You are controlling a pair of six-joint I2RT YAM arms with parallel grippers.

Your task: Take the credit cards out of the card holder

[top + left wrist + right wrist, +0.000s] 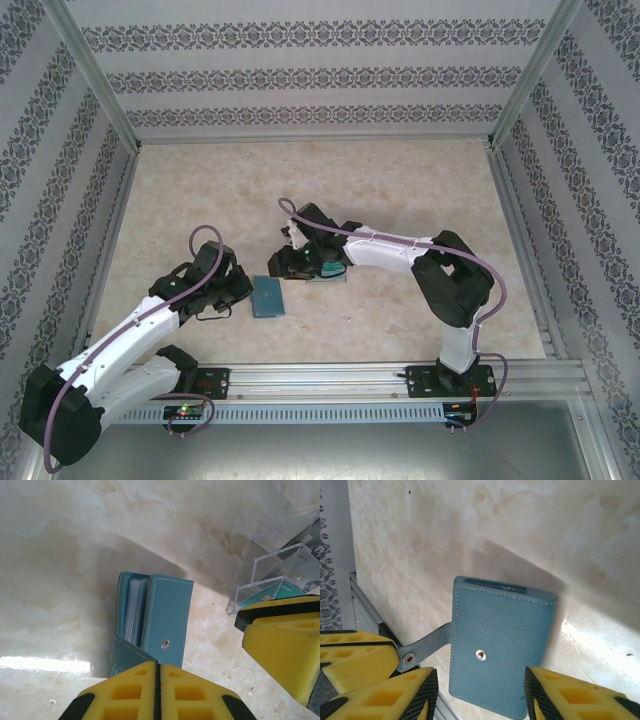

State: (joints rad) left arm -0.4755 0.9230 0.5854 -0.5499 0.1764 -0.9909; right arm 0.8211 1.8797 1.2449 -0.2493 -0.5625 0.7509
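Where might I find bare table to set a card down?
Free: the table's far half by the back wall, and the near strip along the front rail. Crowded: mid-table, around card holder, clear stand, left claw, right claw.

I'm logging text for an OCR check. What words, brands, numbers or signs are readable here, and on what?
Readable text: none.
On the cards in the clear stand: pale lettering, too blurred to read.
On the card holder: no lettering, just a metal snap stud.
On the wallpaper: ornamental pattern bands, no words.
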